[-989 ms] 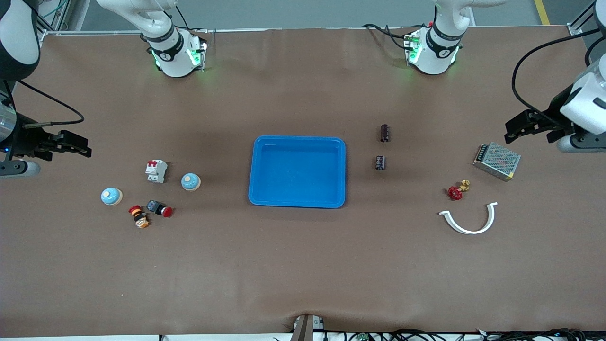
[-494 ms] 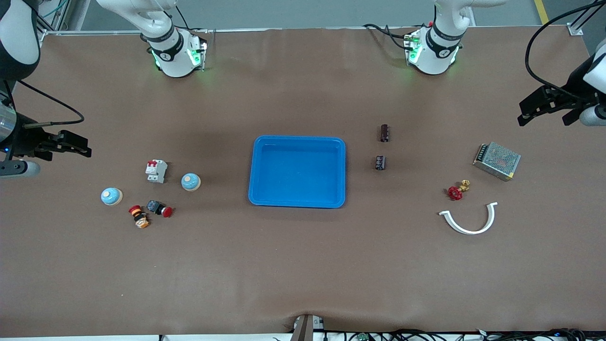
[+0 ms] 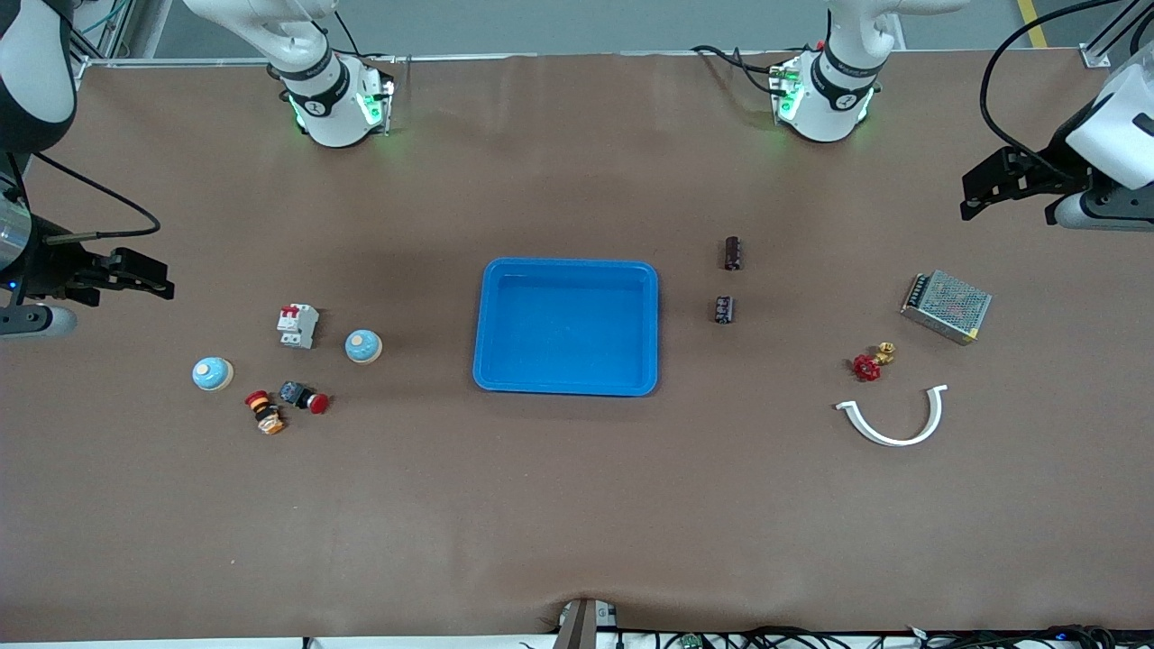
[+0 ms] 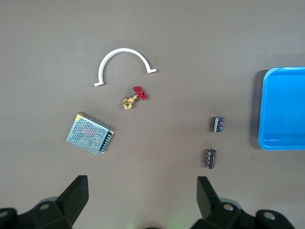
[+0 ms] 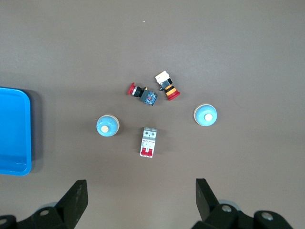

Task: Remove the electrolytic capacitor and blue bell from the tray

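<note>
Front view: a blue rectangular plastic tray (image 3: 566,270) sits mid-worktop (image 3: 577,505). At its 3 o'clock lie two dark cylindrical capacitors (image 3: 733,253), both flat, long axes running toward and away from the camera; the shorter capacitor (image 3: 723,309) is the nearer. At the tray's 9 o'clock are two light-blue domed bells (image 3: 363,346), upright, buttons up, the outer bell (image 3: 212,373) toward the right arm's end. A white circuit breaker (image 3: 297,325) and two red-capped push-button switches (image 3: 304,397) lie beside them. A perforated metal power supply (image 3: 946,306), a red-handled brass valve (image 3: 871,362) and a white plastic half-ring (image 3: 893,417) occupy the left arm's end. The left hand (image 3: 983,189) hovers over bare worktop near the power supply; the right hand (image 3: 144,276) hangs over its own end.

Left wrist view: the left hand (image 4: 142,191) gapes wide, empty, over bare worktop, both capacitors (image 4: 210,158) off to one side.

Right wrist view: the right hand (image 5: 141,192) is spread wide, empty, above bare worktop, short of the bells (image 5: 107,126) and breaker (image 5: 148,142).
</note>
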Robot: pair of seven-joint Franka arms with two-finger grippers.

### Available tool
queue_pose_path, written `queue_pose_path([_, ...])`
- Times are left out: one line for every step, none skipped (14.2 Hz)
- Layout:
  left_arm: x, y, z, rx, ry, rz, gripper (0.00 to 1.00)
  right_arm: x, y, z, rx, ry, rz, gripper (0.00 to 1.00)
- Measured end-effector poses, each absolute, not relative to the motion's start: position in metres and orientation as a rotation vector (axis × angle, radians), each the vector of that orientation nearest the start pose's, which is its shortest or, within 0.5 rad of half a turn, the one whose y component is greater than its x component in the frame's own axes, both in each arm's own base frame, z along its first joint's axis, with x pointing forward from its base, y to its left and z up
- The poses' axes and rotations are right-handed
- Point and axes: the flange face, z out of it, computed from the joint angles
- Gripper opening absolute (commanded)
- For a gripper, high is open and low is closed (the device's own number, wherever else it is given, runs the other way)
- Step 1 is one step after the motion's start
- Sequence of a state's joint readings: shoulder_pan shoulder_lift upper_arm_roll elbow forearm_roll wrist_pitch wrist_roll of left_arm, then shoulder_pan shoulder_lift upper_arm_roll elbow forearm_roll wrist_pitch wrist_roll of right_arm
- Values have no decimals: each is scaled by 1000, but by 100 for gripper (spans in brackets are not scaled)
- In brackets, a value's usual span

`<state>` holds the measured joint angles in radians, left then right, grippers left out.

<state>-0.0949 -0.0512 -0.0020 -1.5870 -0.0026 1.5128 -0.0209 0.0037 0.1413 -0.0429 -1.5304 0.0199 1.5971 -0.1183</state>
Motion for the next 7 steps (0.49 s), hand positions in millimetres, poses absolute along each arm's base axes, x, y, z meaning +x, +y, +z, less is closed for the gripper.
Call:
queue_pose_path([530, -52, 640, -3140, 119, 36, 100, 596, -20, 564, -3117, -122, 114, 100])
queue_pose_path([530, -51, 640, -3141, 118, 34, 100, 596, -20, 564, -3117, -122, 114, 100])
queue_pose_path([530, -51, 641, -3141, 118, 33, 100, 596, -20, 564, -3117, -122, 114, 100])
queue_pose_path([530, -51, 641, -3141, 118, 33, 100, 596, -20, 564, -3117, -122, 114, 100])
queue_pose_path([531, -52, 640, -3140, 118, 35, 100, 596, -20, 564, -3117, -122, 114, 100])
queue_pose_path([531, -52, 639, -3140, 119, 37, 100, 596, -20, 564, -3117, -122, 114, 100])
queue_pose_path([532, -52, 638, -3140, 120, 39, 100, 596, -20, 564, -3117, -122, 114, 100])
